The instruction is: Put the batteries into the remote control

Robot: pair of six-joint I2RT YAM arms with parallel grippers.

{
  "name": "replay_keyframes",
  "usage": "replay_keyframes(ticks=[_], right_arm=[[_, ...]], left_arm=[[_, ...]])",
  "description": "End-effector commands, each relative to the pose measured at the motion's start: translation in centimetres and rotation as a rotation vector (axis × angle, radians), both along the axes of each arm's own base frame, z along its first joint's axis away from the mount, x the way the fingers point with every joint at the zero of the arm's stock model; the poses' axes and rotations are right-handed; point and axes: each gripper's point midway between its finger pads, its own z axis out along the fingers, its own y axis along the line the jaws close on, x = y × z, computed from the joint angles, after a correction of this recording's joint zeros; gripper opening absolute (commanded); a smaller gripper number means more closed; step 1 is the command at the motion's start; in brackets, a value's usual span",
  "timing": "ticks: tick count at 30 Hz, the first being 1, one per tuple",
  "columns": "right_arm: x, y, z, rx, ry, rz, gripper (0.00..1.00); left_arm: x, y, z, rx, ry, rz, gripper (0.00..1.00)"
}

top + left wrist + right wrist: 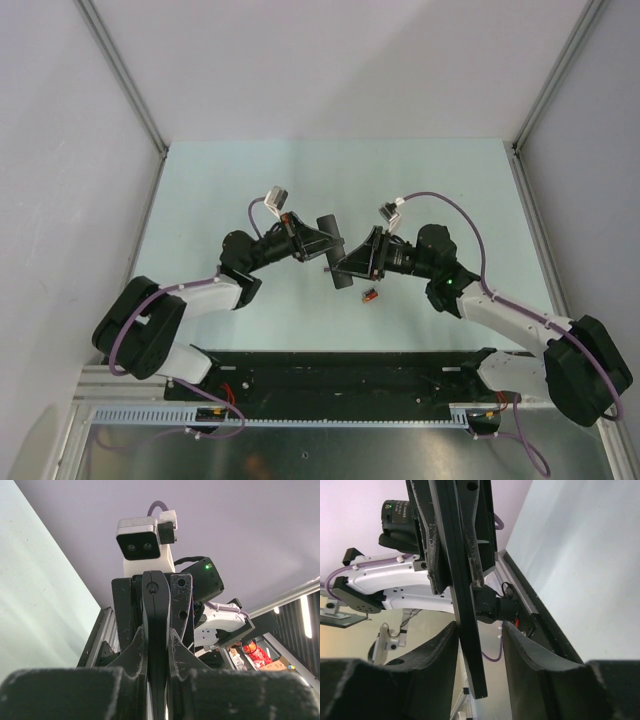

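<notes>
The remote control (328, 258) is a slim black bar held off the table between the two arms. My left gripper (322, 244) is shut on it. In the left wrist view the remote control (155, 600) stands edge-on between the pressed fingers of the left gripper (157, 632). My right gripper (340, 266) faces it from the right. In the right wrist view the remote control's (465, 605) free end hangs inside the right gripper (480, 630); the left jaw is against it and a gap shows at the right jaw. A red-orange battery (370, 295) lies on the table below the right gripper.
The pale green table (200, 190) is walled by white panels on the left, back and right. A black base rail (340, 370) runs along the near edge under both arms. Purple cables loop off each wrist.
</notes>
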Motion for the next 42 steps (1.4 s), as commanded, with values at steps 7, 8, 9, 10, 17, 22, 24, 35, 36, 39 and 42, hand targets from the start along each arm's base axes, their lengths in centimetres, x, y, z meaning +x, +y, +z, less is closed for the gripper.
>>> replay_keyframes(ticks=[7,8,9,10,17,22,24,35,36,39,42], right_arm=[[-0.8,0.5,0.5,0.036,-0.012,0.068,0.34],[-0.8,0.4,0.3,0.029,-0.014,0.069,0.34],[-0.8,0.4,0.2,0.024,-0.012,0.069,0.34],[-0.9,0.4,-0.1,0.012,-0.003,0.071,0.33],[-1.3,0.1,-1.3,-0.036,-0.001,0.076,0.24],[-1.5,0.0,-2.0,-0.063,0.004,0.077,0.03],[-1.6,0.0,-2.0,-0.063,0.002,0.078,0.0],[-2.7,0.4,-2.8,-0.092,-0.007,0.11,0.03],[-2.8,0.4,-3.0,-0.098,0.0,0.116,0.03],[-3.1,0.5,-3.4,-0.112,-0.002,0.126,0.04],[-3.3,0.5,-3.6,-0.122,-0.003,0.129,0.05]], left_arm=[[0.3,0.2,1.8,-0.046,-0.04,0.014,0.0],[0.4,0.2,1.8,-0.048,-0.039,0.016,0.0],[0.5,0.3,1.9,-0.049,-0.037,0.019,0.0],[0.7,0.3,2.0,-0.052,-0.039,0.023,0.0],[1.6,0.5,2.3,-0.043,-0.027,0.038,0.0],[1.9,0.8,2.9,-0.04,-0.036,0.05,0.0],[2.1,0.8,2.9,-0.035,-0.032,0.054,0.0],[3.7,2.0,3.9,-0.03,-0.03,0.095,0.0],[4.0,2.2,4.2,-0.033,-0.037,0.102,0.0],[4.4,2.4,4.6,-0.032,-0.04,0.11,0.0],[4.6,2.4,4.7,-0.029,-0.037,0.112,0.0]])
